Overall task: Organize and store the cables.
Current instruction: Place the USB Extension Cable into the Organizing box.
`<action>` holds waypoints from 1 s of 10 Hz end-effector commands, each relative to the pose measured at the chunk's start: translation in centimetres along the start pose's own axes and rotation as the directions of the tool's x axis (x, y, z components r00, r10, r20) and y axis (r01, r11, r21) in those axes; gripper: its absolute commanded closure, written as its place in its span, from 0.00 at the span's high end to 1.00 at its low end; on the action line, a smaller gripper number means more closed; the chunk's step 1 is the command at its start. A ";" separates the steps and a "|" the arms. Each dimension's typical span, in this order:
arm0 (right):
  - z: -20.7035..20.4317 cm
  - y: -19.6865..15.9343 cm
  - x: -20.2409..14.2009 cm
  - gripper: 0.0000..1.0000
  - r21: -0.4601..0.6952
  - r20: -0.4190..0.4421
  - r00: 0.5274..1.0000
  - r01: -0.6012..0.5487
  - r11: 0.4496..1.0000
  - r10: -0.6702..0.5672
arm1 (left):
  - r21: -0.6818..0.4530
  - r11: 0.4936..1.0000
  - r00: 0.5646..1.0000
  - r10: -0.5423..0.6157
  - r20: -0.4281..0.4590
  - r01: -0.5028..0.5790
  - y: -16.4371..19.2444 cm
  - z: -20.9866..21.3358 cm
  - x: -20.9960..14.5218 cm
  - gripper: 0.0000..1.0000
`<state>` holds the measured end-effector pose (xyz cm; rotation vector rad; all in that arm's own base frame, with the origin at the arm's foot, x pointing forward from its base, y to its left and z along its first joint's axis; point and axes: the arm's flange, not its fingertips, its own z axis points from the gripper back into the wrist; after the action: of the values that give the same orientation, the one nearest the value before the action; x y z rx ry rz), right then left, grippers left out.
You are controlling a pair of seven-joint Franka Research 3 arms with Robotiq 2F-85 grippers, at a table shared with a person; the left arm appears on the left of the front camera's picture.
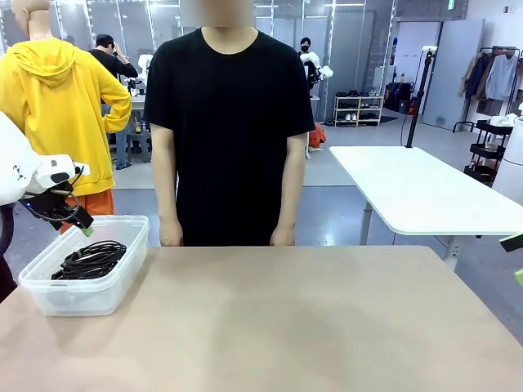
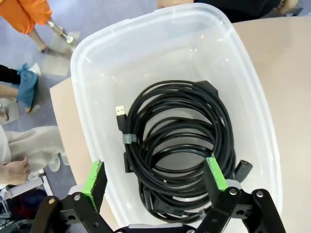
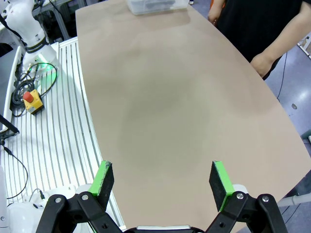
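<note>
The cables (image 2: 180, 145) are thin black cords wound in round coils, stacked inside a clear plastic bin (image 2: 160, 34); a silver-tipped plug sticks out at the coils' left. From the front, the cables (image 1: 90, 260) lie in the bin (image 1: 122, 269) at the table's left edge. My left gripper (image 2: 155, 177) hangs open just above the bin, its green pads wide apart and nothing between them; in the front view the left gripper (image 1: 78, 222) hovers over the bin's far left corner. My right gripper (image 3: 163, 179) is open above bare tabletop.
A person in a black shirt stands at the far side, both hands (image 1: 172, 235) at the table edge. The tan table (image 1: 327, 327) stretches bare to the right. A white table (image 1: 425, 192) stands behind on the right. A red stop button (image 3: 30, 98) lies beside the table.
</note>
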<state>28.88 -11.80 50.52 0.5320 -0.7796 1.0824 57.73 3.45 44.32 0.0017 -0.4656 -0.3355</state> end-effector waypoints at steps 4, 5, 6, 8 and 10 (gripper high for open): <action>-0.2 0.1 0.0 1.00 -0.006 -0.015 1.000 0.012 1.000 -0.012 | 0.000 1.000 1.000 0.000 0.000 0.000 0.0 0.0 0.0 1.00; -0.2 0.1 0.0 1.00 -0.006 -0.015 1.000 0.012 1.000 -0.012 | 0.000 1.000 1.000 0.000 0.000 0.000 0.0 0.0 0.0 1.00; -0.2 0.1 0.0 1.00 -0.006 -0.015 1.000 0.012 1.000 -0.012 | 0.000 1.000 1.000 0.000 0.000 0.000 0.0 0.0 0.0 1.00; -0.2 0.1 0.0 1.00 -0.006 -0.015 1.000 0.012 1.000 -0.012 | 0.000 1.000 1.000 0.000 0.000 0.000 0.0 0.0 0.0 1.00; -0.2 0.1 0.0 1.00 -0.006 -0.015 1.000 0.012 1.000 -0.012 | 0.000 1.000 1.000 0.000 0.000 0.000 0.0 0.0 0.0 1.00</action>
<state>28.89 -11.80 50.52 0.5321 -0.7795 1.0826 57.36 3.10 44.13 -0.0026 -0.4614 -0.3326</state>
